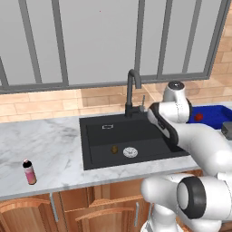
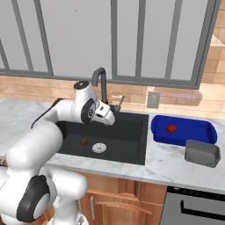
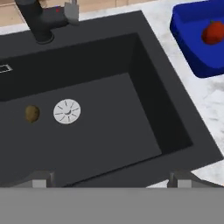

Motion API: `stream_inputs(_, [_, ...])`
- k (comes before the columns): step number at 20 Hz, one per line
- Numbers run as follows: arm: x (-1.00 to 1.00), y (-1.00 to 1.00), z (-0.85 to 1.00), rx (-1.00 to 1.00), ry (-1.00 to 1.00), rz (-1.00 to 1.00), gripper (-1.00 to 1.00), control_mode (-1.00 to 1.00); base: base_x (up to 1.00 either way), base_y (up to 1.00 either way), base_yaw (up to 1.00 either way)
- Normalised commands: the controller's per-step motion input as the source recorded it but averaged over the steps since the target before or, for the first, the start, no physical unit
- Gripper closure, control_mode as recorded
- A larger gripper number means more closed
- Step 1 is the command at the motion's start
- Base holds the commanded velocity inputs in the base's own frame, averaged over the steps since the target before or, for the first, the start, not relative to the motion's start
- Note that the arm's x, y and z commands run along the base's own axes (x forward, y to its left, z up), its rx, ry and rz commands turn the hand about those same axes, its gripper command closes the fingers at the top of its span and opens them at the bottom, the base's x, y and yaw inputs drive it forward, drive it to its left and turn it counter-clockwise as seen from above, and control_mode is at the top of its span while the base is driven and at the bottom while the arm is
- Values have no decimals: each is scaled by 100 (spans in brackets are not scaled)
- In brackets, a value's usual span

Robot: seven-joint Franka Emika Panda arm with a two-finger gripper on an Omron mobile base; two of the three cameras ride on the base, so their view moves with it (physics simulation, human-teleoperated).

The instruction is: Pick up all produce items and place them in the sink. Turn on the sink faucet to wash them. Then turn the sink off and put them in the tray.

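The brownish-olive produce ball (image 1: 114,149) (image 2: 84,141) (image 3: 32,113) lies on the floor of the black sink (image 1: 149,147) (image 2: 127,132) (image 3: 118,131), just left of the silver drain (image 3: 67,111). The red produce ball (image 1: 198,117) (image 2: 171,128) (image 3: 213,33) rests in the blue tray (image 1: 219,113) (image 2: 195,127) (image 3: 190,26) to the right of the sink. My gripper (image 2: 107,117) (image 3: 113,179) hovers over the basin's right half, open and holding nothing. The black sink faucet (image 1: 132,90) (image 2: 102,83) (image 3: 37,22) stands behind the basin; no water shows.
A pink bottle with a black cap (image 1: 29,172) stands on the marble counter at the left. A grey box (image 2: 201,153) sits in front of the tray. A wall outlet (image 2: 153,99) is behind the counter, and grey cabinets hang above the counter.
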Motion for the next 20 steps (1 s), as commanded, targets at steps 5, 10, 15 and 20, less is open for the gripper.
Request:
stream_inputs(5, [0,43,0,4,5,15,-100,-100,0,0,0])
stream_inputs(10, [1,46,-2,0,1,9,-100,-100,0,0,0])
stream_inputs(15, [2,50,-12,0,5,6,-100,-100,0,0,0])
stream_inputs(20, [2,49,-24,0,9,3,-100,-100,0,0,0])
